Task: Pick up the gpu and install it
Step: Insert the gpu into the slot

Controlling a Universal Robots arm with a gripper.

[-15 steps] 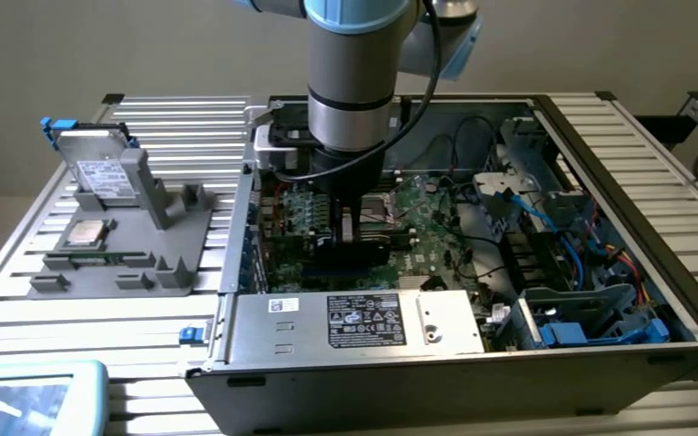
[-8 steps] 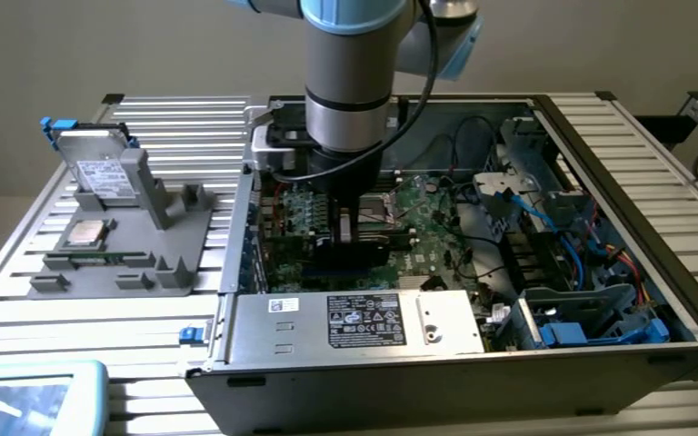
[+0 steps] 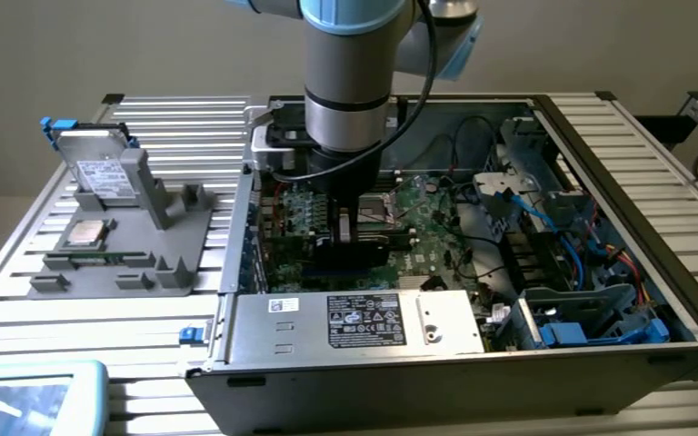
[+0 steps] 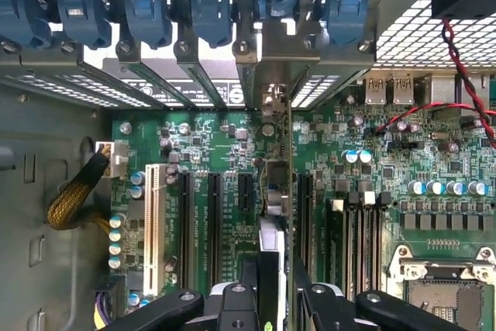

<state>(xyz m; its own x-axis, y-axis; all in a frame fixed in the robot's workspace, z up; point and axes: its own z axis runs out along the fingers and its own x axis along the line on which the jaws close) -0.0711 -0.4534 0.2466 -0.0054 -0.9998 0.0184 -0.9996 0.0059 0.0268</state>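
While clamped in the pincer (image 4: pixel 275 277), the gpu (image 4: pixel 277 184) stands over the motherboard (image 4: pixel 209 141).

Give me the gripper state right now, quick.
Gripper: closed, holding the gpu edge-on above the motherboard slots.
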